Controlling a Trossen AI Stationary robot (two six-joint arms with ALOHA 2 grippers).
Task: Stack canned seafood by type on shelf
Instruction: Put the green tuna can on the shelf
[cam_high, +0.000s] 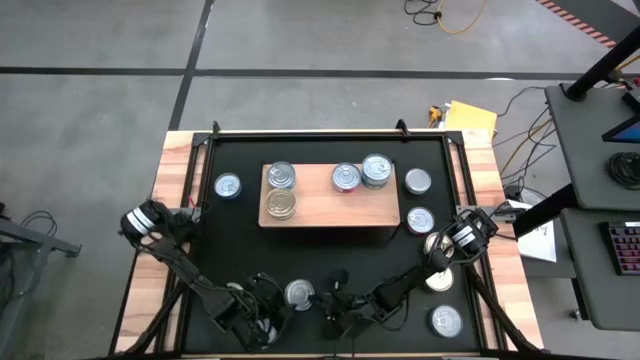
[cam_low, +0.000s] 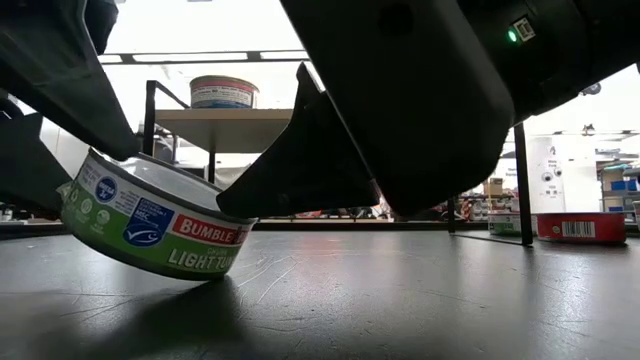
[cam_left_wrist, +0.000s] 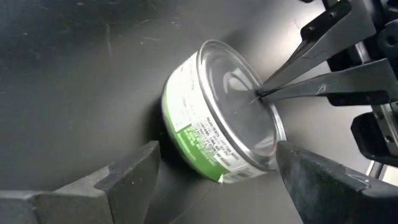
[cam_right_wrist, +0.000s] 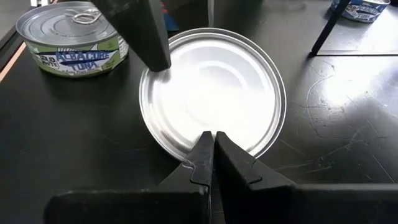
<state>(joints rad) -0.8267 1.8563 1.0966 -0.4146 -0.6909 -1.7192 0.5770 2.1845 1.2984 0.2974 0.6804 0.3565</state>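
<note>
**Tilted tin between two grippers at the mat's near edge**

While the tin (cam_left_wrist: 217, 118) leans on its rim near the middle of the mat's (cam_high: 250, 245) near edge, the left gripper (cam_left_wrist: 217, 180) stands open around it, one finger off each side wall, neither touching. The right gripper (cam_right_wrist: 211, 155), fingers pressed together, pinches the tin by its rim and holds it tilted. The tin's axis is tipped, so I judge the left gripper's grip must wait until it sits flat; the left arm is placed to take it. The shelf (cam_high: 320, 205), toward the far edge, carries four tins, one of them a stack of two.
</note>
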